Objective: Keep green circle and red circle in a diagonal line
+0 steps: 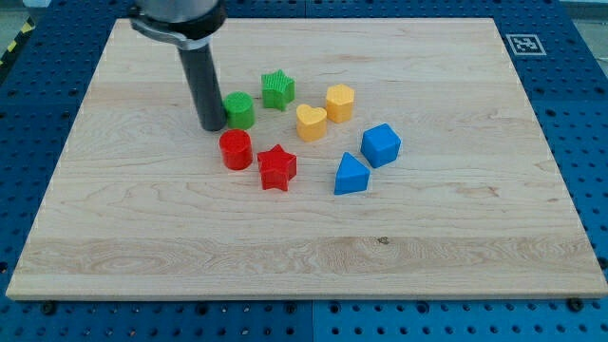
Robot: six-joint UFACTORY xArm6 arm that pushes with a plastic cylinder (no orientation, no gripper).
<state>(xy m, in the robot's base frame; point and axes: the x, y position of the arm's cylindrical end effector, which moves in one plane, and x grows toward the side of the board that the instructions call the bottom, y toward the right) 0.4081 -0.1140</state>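
Starting at the view's left, you see the wooden board [114, 218] bare until the rod comes down from the top edge. My tip [211, 127] sits on the board right against the left side of the green circle [239, 110], touching or very nearly so. It is a plain rod with nothing to open or close, and it holds nothing; it can only shove.

Just below and slightly left of the green circle is the red circle [235, 149], close to it but with a sliver of board between them. As they lie, the pair reads almost as a vertical stack, so I judge the tip is placed on the green one's left in order to nudge it toward the view's right and turn that stack into a slant.

Moving right, the red star [277, 167] sits just beside the red circle, and the green star [277, 89] stands near the green circle's upper right, so you have little room before a push bumps it. Further right come the yellow heart [311, 122], the yellow block [340, 102], the blue triangle [351, 175] and the blue cube [381, 144].
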